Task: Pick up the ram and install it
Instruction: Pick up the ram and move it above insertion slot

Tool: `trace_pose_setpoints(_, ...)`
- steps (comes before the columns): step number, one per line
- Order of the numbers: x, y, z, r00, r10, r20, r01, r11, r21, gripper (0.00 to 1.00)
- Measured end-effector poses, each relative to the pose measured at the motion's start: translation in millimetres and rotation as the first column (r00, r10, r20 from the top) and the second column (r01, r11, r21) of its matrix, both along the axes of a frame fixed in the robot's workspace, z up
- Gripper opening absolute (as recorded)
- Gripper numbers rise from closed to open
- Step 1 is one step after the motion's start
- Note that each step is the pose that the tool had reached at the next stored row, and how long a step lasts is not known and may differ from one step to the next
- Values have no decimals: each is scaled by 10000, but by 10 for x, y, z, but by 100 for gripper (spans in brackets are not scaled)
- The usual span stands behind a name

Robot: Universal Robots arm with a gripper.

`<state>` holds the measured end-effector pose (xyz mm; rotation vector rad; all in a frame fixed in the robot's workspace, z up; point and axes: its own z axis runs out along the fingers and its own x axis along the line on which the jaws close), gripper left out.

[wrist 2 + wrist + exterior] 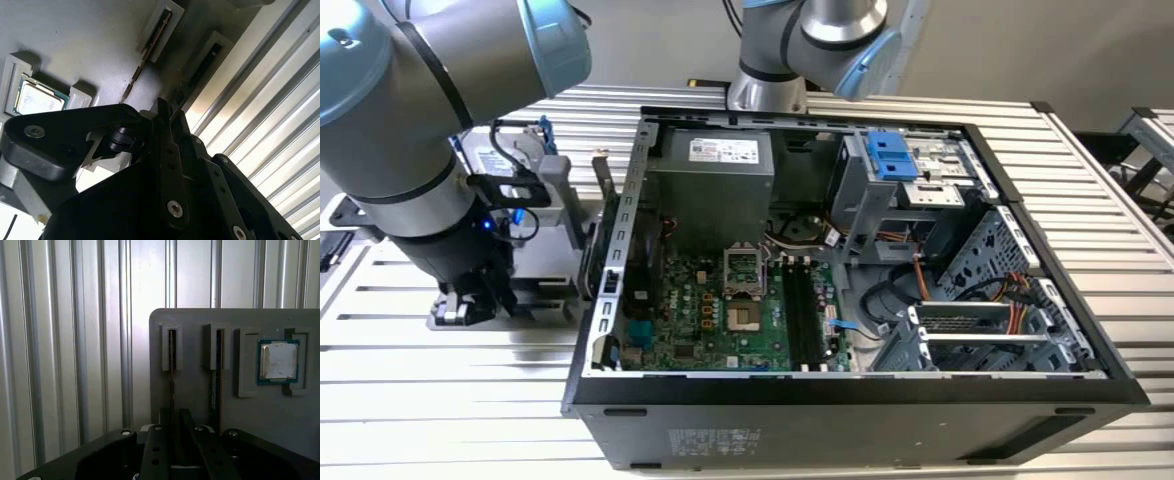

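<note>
Standing on edge in a slot of the grey holder [192,320], the ram [171,375] [149,49] is a thin green stick, one of two; the second stick [215,390] sits in the neighbouring slot, with a processor chip [278,360] in a recess beyond. Holder rests on the slatted table [75,340], beside the open computer case [854,395] and well apart from its black memory slots [807,315]. Gripper [174,416] [161,107] [467,298]: lowered over the ram, in line with it; whether it is clamped on it I cannot tell. Handling, as judged: light, stiff, brittle; grip the flat faces mid-length, clear of the contact edge.
</note>
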<state>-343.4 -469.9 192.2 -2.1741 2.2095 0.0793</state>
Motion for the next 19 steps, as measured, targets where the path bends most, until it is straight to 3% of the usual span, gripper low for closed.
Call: trace_pose_setpoints(19,0,0,-5,10000,0,0,0,10000,0,0)
